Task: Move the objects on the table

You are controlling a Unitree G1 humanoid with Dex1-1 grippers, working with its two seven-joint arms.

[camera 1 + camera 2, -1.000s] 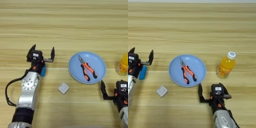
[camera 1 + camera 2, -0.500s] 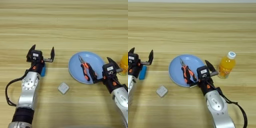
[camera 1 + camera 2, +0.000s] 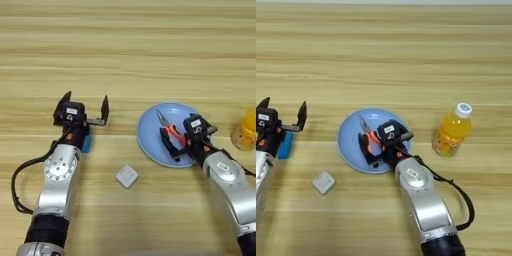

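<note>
Lying on the round, smooth light-blue plate (image 3: 150, 135), the orange-handled pliers (image 3: 170, 134) were straddled by the right gripper (image 3: 176, 145), which had been advanced from the plate's right; whether they were clasped could not be told. The left gripper (image 3: 84, 106) was held spread beside the flat blue bar (image 3: 87, 144).

In the right eye view, the square white block (image 3: 323, 182) and translucent juice bottle (image 3: 453, 131) were seen unmoved on the grained table (image 3: 406, 55).

Right hand (image 3: 176, 142) over blue plate (image 3: 150, 142), fingers straddling pliers (image 3: 170, 132). Left hand (image 3: 86, 106) open, above blue bar (image 3: 87, 144). White block (image 3: 127, 176) on table (image 3: 125, 60). Juice bottle (image 3: 246, 131) at right edge.
</note>
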